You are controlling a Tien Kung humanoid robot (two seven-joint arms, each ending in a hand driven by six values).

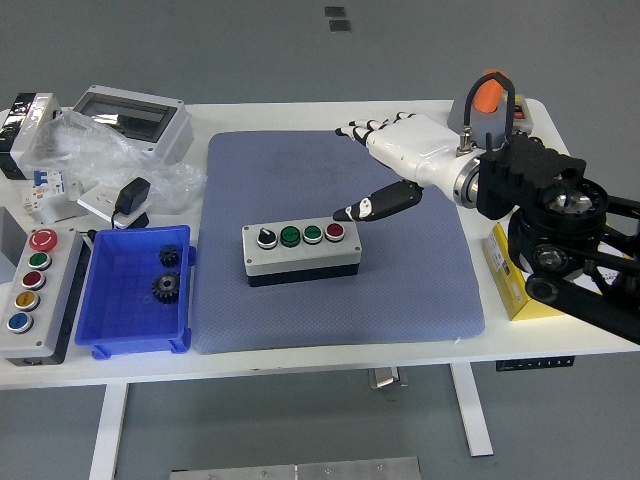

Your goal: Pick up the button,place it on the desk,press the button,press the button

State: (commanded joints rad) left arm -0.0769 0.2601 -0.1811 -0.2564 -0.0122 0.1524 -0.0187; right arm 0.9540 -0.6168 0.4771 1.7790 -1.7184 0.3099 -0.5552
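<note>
My white right hand hangs spread, holding nothing, at two o'clock from the grey four-button box, which lies long from nine to three o'clock.

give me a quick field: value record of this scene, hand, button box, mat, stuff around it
right hand: white hand raised over the mat's far right part, fingers spread, holding nothing, clear of the box
left hand: not in view
button box: grey box flat on the mat, centre
box controls: black knob, two green buttons, red button, left to right
mat: blue-grey mat on the white table
left side: blue bin with two black gears; second button panel at the table's left edge
far right: orange-topped grey unit
</note>
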